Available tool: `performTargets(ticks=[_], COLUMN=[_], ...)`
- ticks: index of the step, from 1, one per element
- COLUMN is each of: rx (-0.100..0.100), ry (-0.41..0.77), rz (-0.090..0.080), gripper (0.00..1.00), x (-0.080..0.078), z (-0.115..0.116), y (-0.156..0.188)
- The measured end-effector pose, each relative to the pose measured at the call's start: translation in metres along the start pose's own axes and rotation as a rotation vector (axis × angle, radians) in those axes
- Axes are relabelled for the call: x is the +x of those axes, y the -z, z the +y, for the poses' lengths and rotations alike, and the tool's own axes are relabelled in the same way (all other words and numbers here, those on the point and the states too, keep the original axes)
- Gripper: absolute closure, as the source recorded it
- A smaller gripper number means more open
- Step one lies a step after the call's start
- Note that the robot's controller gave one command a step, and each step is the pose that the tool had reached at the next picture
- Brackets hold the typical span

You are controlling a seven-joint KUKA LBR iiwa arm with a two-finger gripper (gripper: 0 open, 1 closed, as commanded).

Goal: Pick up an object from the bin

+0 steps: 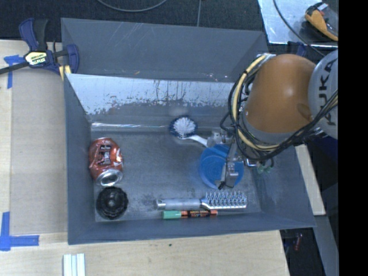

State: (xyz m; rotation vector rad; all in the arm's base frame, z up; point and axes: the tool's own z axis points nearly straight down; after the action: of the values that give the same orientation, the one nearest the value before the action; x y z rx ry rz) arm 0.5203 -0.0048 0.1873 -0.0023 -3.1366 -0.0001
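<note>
My gripper (227, 180) hangs low in the right part of the bin, its fingertips over the right edge of a blue round bowl. A dish brush has a white handle running up-left to a white bristle head (183, 126). Just below the fingertips lies a grey hairbrush (202, 202) with a metal handle pointing left. A green and orange marker (190, 214) lies along the hairbrush's lower side. I see nothing between the fingers, and their spread is hidden.
A crushed red soda can (105, 160) lies at the left of the bin floor, with a black round knob-like object (111, 203) below it. The arm's orange dome and cables cover the bin's right side.
</note>
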Motion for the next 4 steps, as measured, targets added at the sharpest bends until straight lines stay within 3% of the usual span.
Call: performTargets(ticks=[1,2,3,4], rx=[0.0,0.001,0.002,0.0], ry=[0.0,0.168,0.206,0.177], rz=[-0.009,-0.011,-0.022,-0.015], gripper=[0.0,0.0,0.0,0.0], x=[-0.002,-0.06,-0.082,-0.065], z=[0.0,-0.05,-0.065,-0.052], y=[0.004,-0.119,-0.116,-0.115])
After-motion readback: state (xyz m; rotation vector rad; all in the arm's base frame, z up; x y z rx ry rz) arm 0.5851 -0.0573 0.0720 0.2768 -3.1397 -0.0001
